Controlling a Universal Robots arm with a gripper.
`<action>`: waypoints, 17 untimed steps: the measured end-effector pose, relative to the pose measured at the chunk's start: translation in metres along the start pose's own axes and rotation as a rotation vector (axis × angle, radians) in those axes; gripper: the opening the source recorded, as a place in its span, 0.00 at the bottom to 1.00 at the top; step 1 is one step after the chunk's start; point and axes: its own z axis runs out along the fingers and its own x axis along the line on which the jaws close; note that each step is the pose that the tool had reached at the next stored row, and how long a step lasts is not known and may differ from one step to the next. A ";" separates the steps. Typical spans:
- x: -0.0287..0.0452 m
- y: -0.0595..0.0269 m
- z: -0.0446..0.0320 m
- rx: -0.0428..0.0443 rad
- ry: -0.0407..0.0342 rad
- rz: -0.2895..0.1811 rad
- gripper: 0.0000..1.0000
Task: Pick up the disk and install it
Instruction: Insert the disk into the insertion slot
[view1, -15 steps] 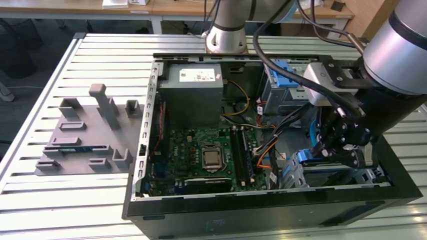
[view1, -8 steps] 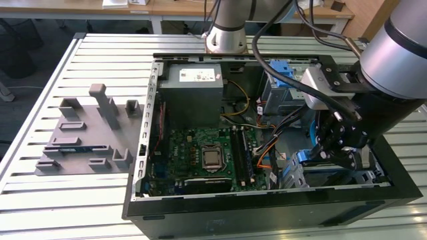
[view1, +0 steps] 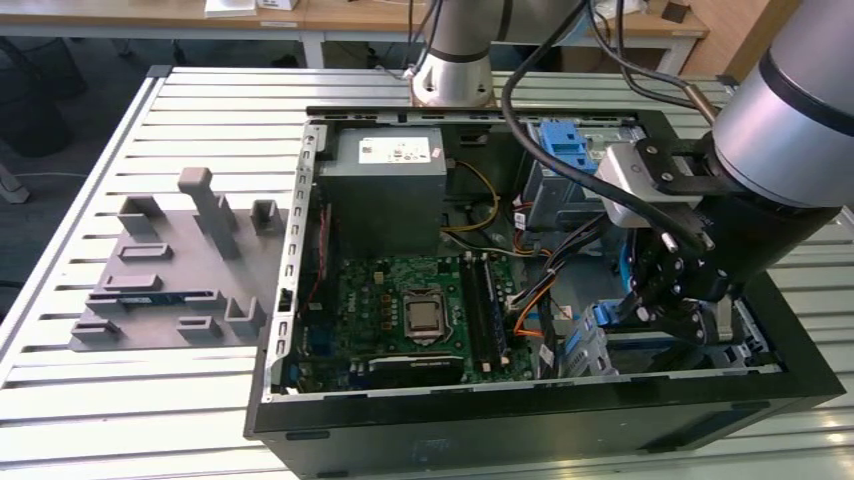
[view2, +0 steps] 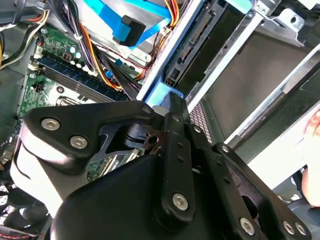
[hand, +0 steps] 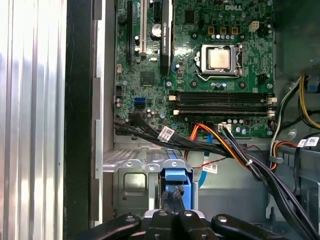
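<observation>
Slatted aluminium table (view1: 80, 380) carries the open black tower case (view1: 534, 430), side panel off so the bays are within reach. The gripper (hand: 174, 196) dips into the stamped silver drive cage (hand: 131, 172), at the case's 4 o'clock in the exterior view. The disk (hand: 176, 172) seems slotted edge-on there, its smooth blue plastic rail showing. Jaw state: shut.

end effector (hand: 173, 200): cut by edge | motherboard (hand: 150, 80): partly behind cables (hand: 235, 155)

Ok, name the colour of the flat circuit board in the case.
The circuit board is green; first wrist view.
</observation>
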 end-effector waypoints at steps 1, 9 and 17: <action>0.0000 0.0000 0.0000 0.0000 0.0000 0.000 0.11; -0.0002 0.0002 -0.0069 0.0000 -0.0004 0.000 0.11; -0.0005 0.0004 -0.0157 0.0000 -0.0003 0.000 0.11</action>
